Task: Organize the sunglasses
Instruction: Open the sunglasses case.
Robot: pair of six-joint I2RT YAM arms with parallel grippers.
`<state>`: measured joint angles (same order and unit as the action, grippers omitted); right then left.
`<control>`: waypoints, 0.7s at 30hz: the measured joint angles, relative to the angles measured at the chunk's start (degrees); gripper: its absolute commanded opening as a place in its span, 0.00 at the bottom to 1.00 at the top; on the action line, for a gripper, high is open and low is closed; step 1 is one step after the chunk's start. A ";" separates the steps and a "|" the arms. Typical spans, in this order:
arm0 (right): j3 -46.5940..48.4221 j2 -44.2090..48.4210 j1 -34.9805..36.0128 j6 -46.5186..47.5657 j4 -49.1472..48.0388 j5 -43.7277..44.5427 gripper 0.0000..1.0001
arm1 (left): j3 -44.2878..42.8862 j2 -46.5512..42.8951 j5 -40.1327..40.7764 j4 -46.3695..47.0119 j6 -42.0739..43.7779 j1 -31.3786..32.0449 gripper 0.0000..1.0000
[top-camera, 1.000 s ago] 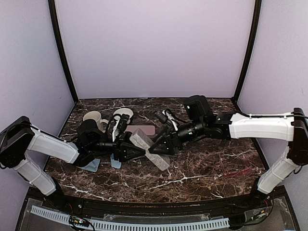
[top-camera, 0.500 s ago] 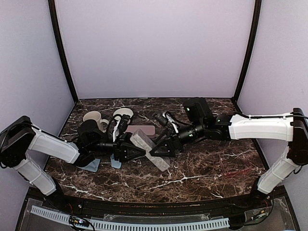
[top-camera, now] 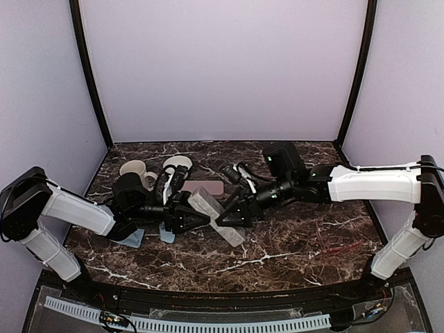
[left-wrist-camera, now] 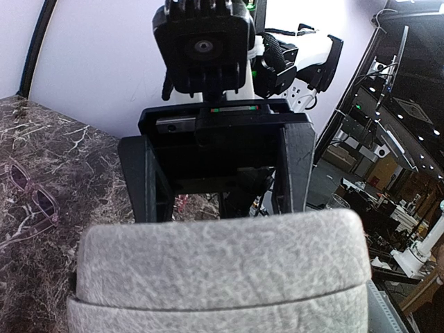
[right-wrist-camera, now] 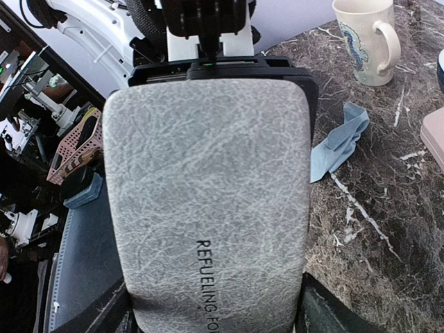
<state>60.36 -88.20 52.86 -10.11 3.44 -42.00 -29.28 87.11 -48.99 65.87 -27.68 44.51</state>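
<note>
A grey oblong case (top-camera: pixel 216 220) is held between my two grippers over the middle of the table. My left gripper (top-camera: pixel 186 218) is shut on its left end; that end fills the lower part of the left wrist view (left-wrist-camera: pixel 222 270) and hides my fingertips. My right gripper (top-camera: pixel 232 214) is shut on its right end, with a finger (right-wrist-camera: pixel 322 312) on each long side of the case (right-wrist-camera: pixel 208 194). A thin red pair of sunglasses (top-camera: pixel 341 248) lies at the right front. A dark pair (left-wrist-camera: pixel 28 201) lies on the marble further back.
A pink case (top-camera: pixel 205 187) lies just behind the grippers. Two light-blue cloths (top-camera: pixel 132 239) (top-camera: pixel 166 236) lie under the left arm; one also shows in the right wrist view (right-wrist-camera: pixel 340 142). A mug and a white dish stand at the back left.
My right gripper has edged slightly left along the grey case. The left gripper and the case have hardly moved.
</note>
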 measured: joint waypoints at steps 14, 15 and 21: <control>0.00 -1.11 -2.54 -2.58 -2.75 -7.21 0.61 | -0.37 -3.67 1.11 -5.64 1.66 0.83 0.00; 0.00 -1.31 -2.93 -3.19 -3.48 -8.48 0.61 | -0.61 -4.26 1.09 -6.62 2.05 0.87 0.00; -0.92 -1.84 -4.63 -7.54 -9.01 -14.53 0.67 | -1.81 -7.74 0.81 -12.26 4.26 1.03 0.00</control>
<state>59.44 -90.04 48.23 -17.65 -5.56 -56.53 -31.09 79.37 -48.18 53.60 -23.42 45.54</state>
